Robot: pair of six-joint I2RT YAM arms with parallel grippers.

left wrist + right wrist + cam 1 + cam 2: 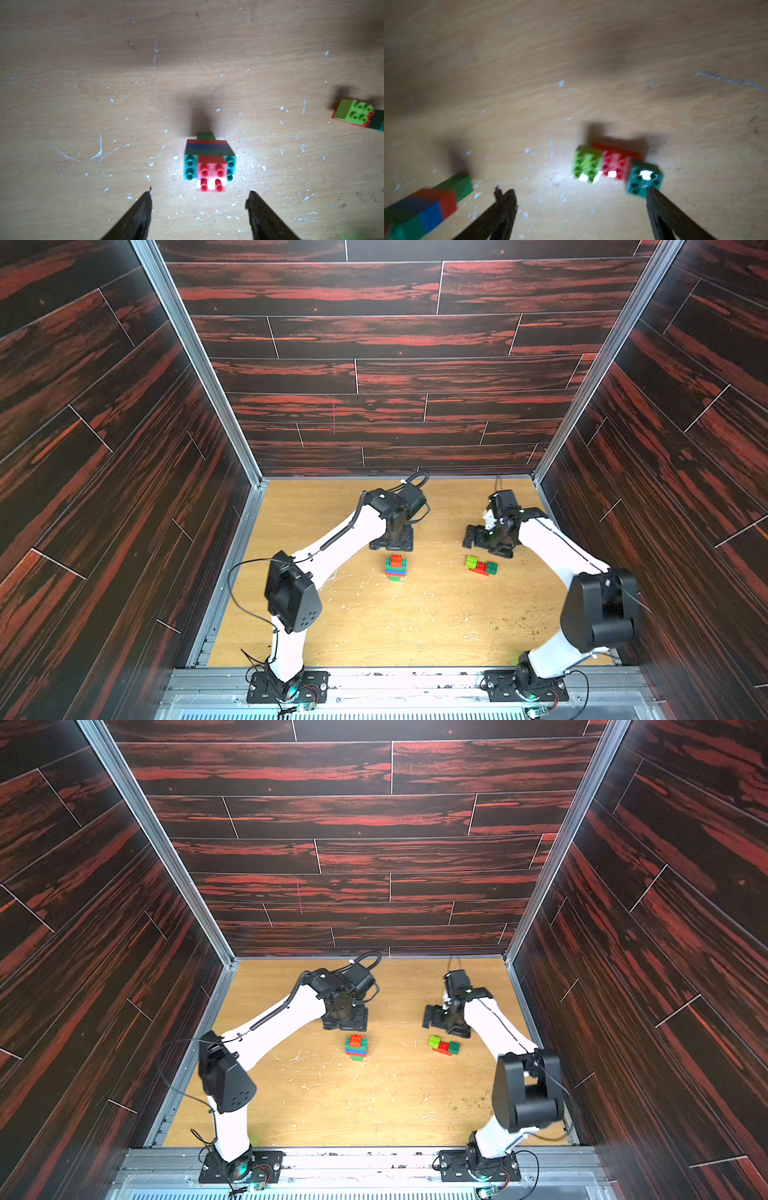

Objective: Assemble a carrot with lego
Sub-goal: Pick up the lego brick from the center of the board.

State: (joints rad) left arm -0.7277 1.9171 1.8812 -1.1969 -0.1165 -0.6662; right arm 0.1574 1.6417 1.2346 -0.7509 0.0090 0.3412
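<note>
Two plastic-brick builds, a red-blue-teal banded stack [395,567] and a lime-red-teal cluster [481,565], lie apart mid-worktop [374,622]; left gripper [200,192] and right gripper [575,190] hang open, empty, so joining them looks next.

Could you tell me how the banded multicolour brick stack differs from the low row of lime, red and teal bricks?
The banded multicolour brick stack is several layers deep, with red, blue and green bands under a red square top. The low row of lime, red and teal bricks is only three small squares side by side over a red base. The stack includes blue, while the row includes lime. Both rest on the wooden table, ungripped.
</note>
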